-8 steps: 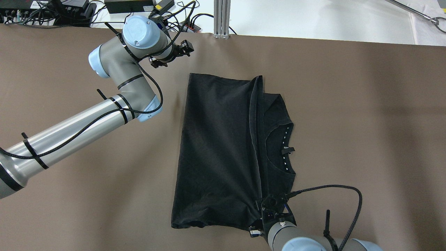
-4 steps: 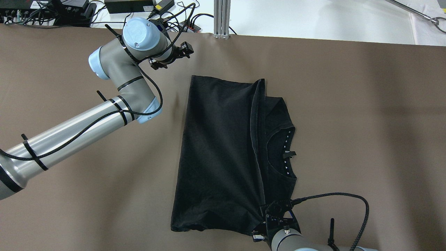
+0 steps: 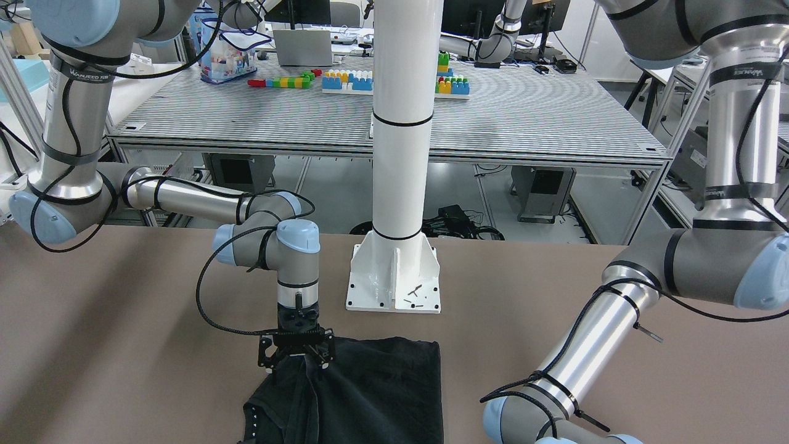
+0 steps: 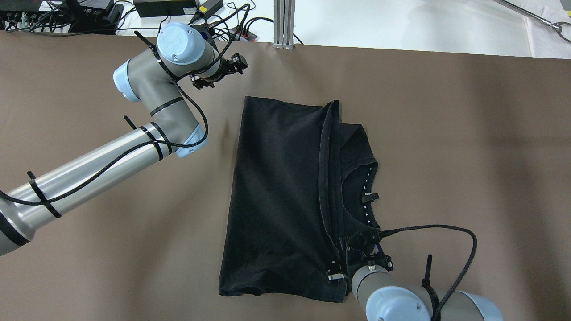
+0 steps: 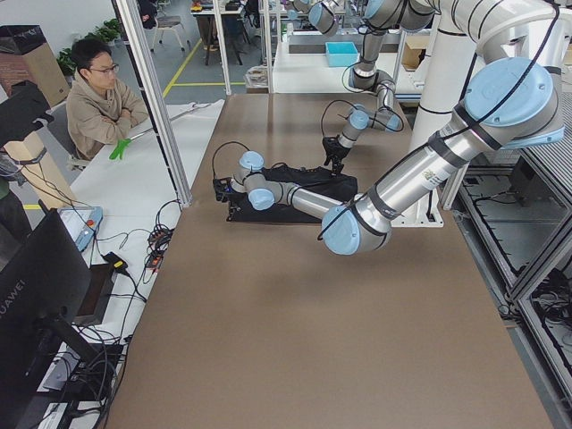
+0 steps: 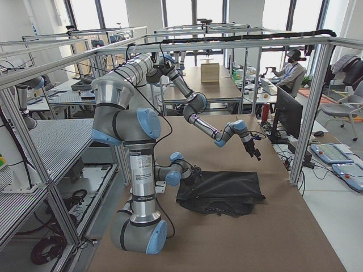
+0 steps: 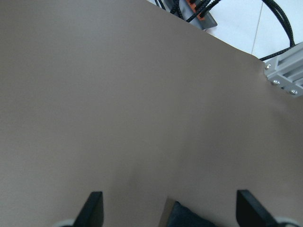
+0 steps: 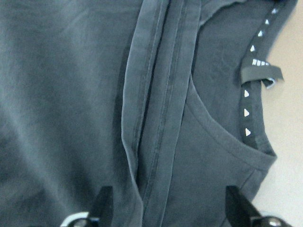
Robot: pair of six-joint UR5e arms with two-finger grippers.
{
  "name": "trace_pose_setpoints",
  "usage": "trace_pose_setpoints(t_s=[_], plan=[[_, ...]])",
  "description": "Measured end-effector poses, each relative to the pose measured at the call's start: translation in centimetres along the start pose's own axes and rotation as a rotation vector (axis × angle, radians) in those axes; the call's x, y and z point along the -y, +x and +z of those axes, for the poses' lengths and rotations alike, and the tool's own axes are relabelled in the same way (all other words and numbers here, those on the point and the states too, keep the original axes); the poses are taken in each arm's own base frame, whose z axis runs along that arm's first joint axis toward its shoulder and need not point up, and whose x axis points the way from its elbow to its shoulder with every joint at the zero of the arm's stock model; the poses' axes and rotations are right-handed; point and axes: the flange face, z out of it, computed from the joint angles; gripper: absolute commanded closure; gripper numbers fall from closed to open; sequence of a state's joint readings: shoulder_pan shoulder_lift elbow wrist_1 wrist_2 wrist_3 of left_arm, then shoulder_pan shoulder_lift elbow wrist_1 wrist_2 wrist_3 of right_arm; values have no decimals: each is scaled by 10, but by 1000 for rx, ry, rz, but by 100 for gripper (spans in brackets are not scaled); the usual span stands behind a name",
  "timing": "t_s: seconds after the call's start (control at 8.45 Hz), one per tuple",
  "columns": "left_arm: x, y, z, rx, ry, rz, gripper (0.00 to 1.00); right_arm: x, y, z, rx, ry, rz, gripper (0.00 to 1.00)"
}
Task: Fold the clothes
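The clothes are one black T-shirt (image 4: 281,187) lying folded on the brown table (image 4: 446,133), a hemmed edge doubled over along its middle and the collar with its label (image 4: 368,196) showing on the right. My right gripper (image 4: 360,267) stands open over the near right corner, pointing down, its fingers (image 8: 102,208) straddling the folded hem and collar area. Seen from the front it hovers at the shirt's (image 3: 376,394) edge as the right gripper (image 3: 297,361). My left gripper (image 4: 221,71) is open above bare table beyond the far left corner; that corner of the shirt (image 7: 182,217) peeks between its fingers.
A white pole's base plate (image 3: 394,277) is bolted to the table on the robot's side of the shirt. An aluminium post (image 4: 284,22) and cables with power units (image 4: 169,6) line the far edge. A person (image 5: 98,98) sits beyond the table's far side.
The right gripper has shifted away from the robot along the hem and turned. The shirt slid slightly toward the robot. The left arm hardly moved.
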State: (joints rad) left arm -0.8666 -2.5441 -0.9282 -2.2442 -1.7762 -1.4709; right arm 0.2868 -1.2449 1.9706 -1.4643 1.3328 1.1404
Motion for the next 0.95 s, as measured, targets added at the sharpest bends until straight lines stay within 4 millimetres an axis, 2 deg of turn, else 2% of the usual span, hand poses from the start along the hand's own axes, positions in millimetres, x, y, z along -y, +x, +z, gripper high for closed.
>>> trace_pose_setpoints(t_s=[0.24,0.59,0.95], plan=[[0,0,0,0,1,0,0,26,0,21,-30,6,-20,5],[0,0,0,0,2,-1,0,28,-3,50,-21,16,-20,5],[-2,-2,1,1,0,-8,0,27,-5,58,-17,17,-25,5]])
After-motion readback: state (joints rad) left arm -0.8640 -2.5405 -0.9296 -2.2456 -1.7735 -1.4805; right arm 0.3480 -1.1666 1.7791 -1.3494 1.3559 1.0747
